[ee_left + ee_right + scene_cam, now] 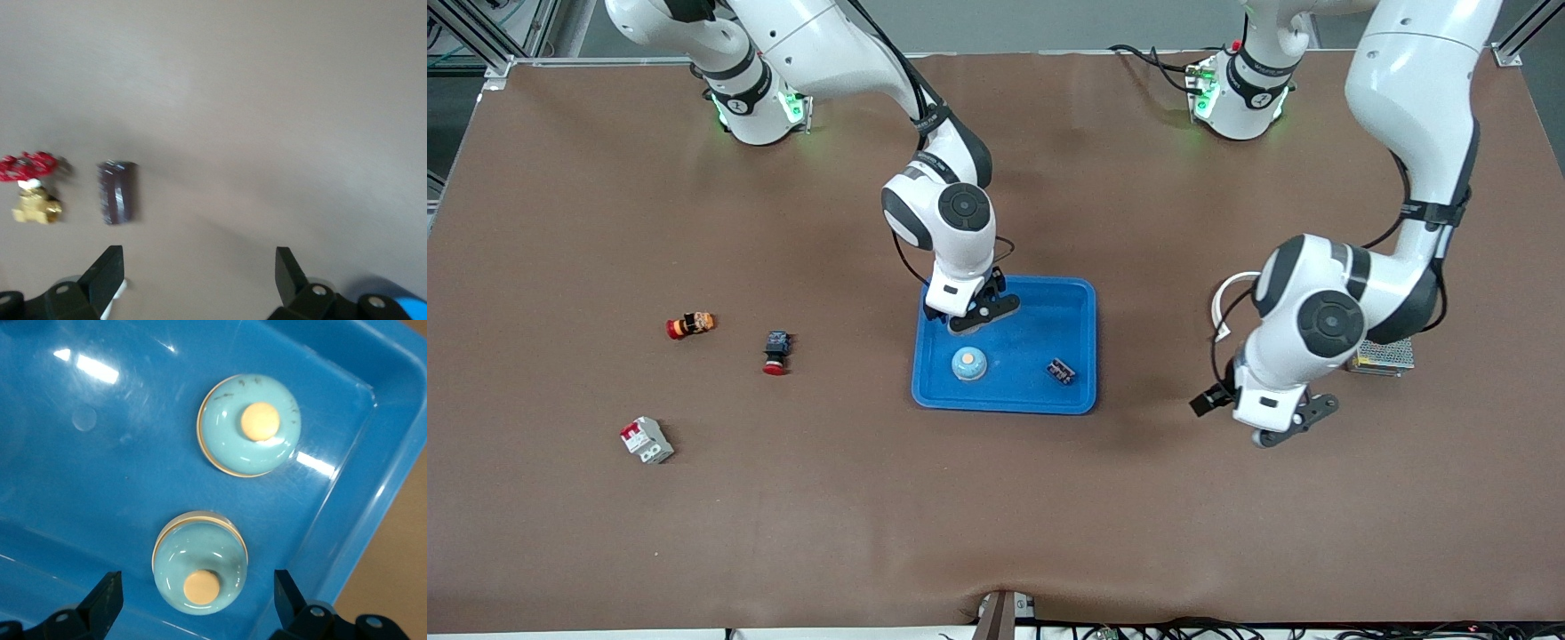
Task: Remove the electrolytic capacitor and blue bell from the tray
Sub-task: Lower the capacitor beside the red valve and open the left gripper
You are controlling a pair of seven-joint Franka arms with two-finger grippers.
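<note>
A blue tray (1040, 333) lies mid-table. In it a light-blue bell (968, 363) with a cream button stands beside a small dark capacitor (1060, 372). My right gripper (971, 322) hangs low over the tray. In the right wrist view it (197, 587) is open, with a second bell (200, 563) between its fingers; the first bell (250, 423) sits apart on the tray floor (100, 453). My left gripper (1276, 436) is over bare table toward the left arm's end, open (198, 263) and empty. A dark ribbed block (117, 192) lies on the table ahead of it.
A brass valve with a red handwheel (30, 187) lies beside the dark block. A grey power supply (1383, 356) sits under the left arm. Toward the right arm's end lie an orange-red button (690, 325), a red-capped button (775, 352) and a white-red breaker (647, 440).
</note>
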